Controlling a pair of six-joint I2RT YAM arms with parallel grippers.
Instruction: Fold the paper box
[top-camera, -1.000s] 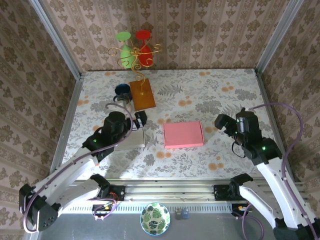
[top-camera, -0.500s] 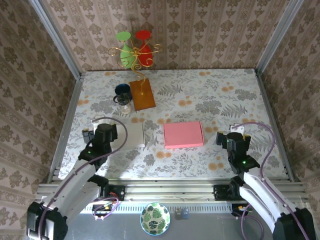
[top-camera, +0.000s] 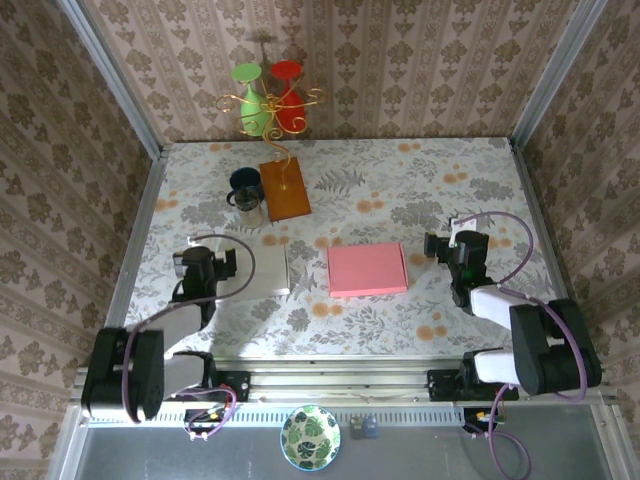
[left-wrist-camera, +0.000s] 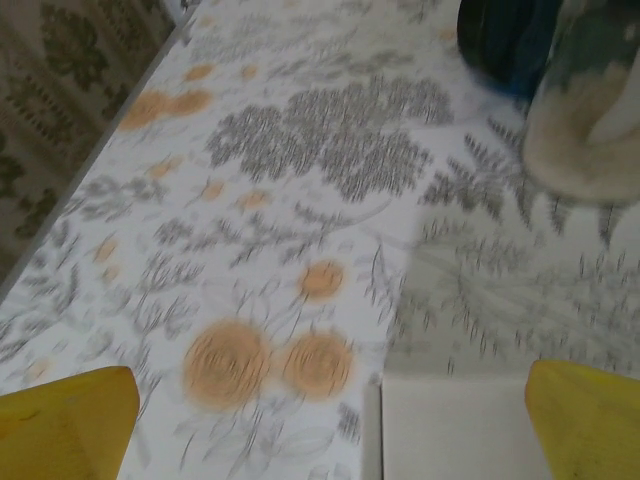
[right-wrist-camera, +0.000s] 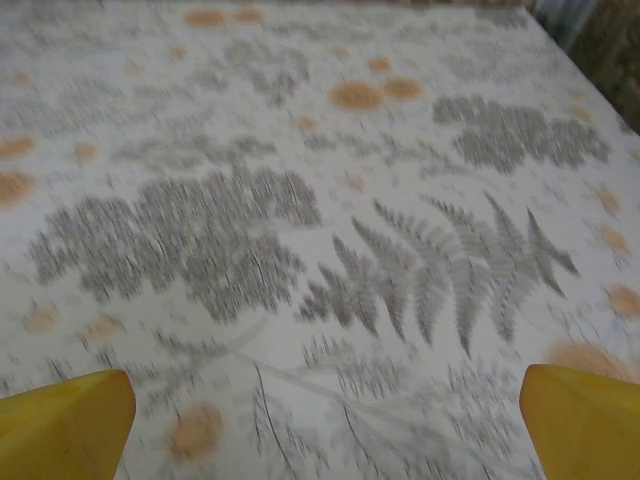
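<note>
The left claw (top-camera: 206, 256) and the right claw (top-camera: 455, 241) both stand fully open, low over the table (top-camera: 420, 190) and holding nothing, and the pink box (top-camera: 367, 269) lies flat between them, apart from both.

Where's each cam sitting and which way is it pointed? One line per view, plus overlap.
Top external: above and behind the arm bases, looking down on the floral table; both arms show, left gripper and right gripper flanking the pink paper box.
Left wrist: low over the table, facing its far edge; yellow fingers at the bottom corners, spread open.
Right wrist: low over the table, facing its far edge; yellow fingers at the bottom corners, spread open.
Shared: top external and left wrist both catch the white sheet and dark mug.
</note>
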